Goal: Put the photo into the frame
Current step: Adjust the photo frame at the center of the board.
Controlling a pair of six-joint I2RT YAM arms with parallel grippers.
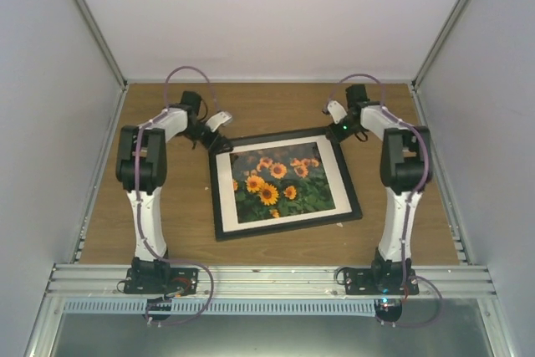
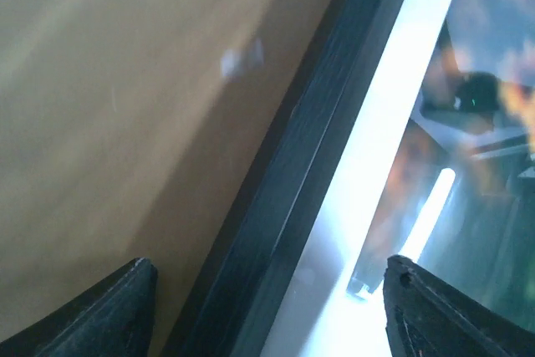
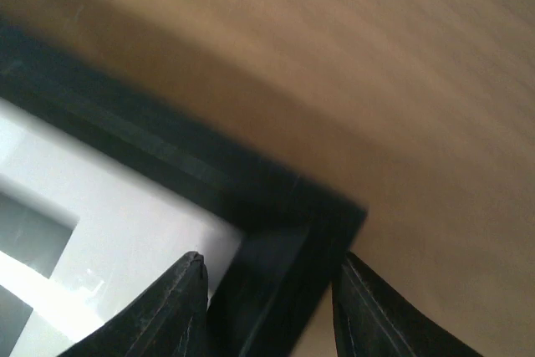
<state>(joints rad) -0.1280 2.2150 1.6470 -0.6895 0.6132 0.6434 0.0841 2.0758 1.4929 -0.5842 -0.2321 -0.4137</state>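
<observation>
2 arms reached forward, each gripper low at a far corner of the frame

The left arm and right arm rise from their bases, bend at raised elbows and angle inward, wrists dipped toward the table. The left gripper has its 2 dark fingers spread wide, 1 on each side of the frame's rail and neither touching it. The right gripper has its 2 fingers drawn much closer together, straddling the frame's corner, 1 by the inner edge and 1 by the outer edge; whether they press on it cannot be told.
</observation>
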